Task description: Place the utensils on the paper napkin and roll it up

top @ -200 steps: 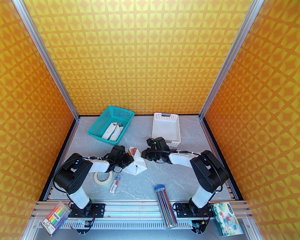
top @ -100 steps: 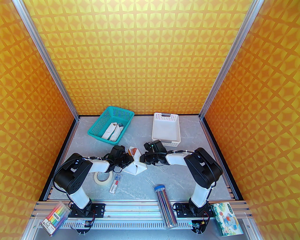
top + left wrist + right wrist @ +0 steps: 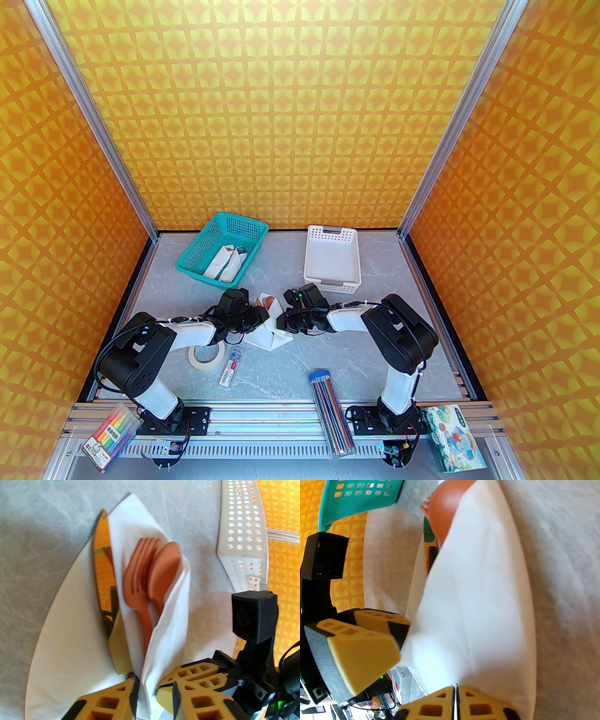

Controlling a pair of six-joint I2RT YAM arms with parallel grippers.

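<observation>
White napkin point(image 3: 272, 338) lies in the middle of the table point(image 3: 328, 361), between the two grippers. One flap is raised and folded over the fork point(image 3: 138, 578) and spoon point(image 3: 164, 569), which lie side by side inside the fold. The knife point(image 3: 103, 569) lies just beside them on the flat part of the sheet. Left gripper point(image 3: 154, 691) has its jaws parted, one on either side of the raised flap. Right gripper point(image 3: 455, 692) is pinched tight on the napkin's edge.

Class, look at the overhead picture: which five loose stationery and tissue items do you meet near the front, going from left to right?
marker pack → masking tape roll → small flat case → clear pencil tube → cartoon-printed tissue pack
</observation>
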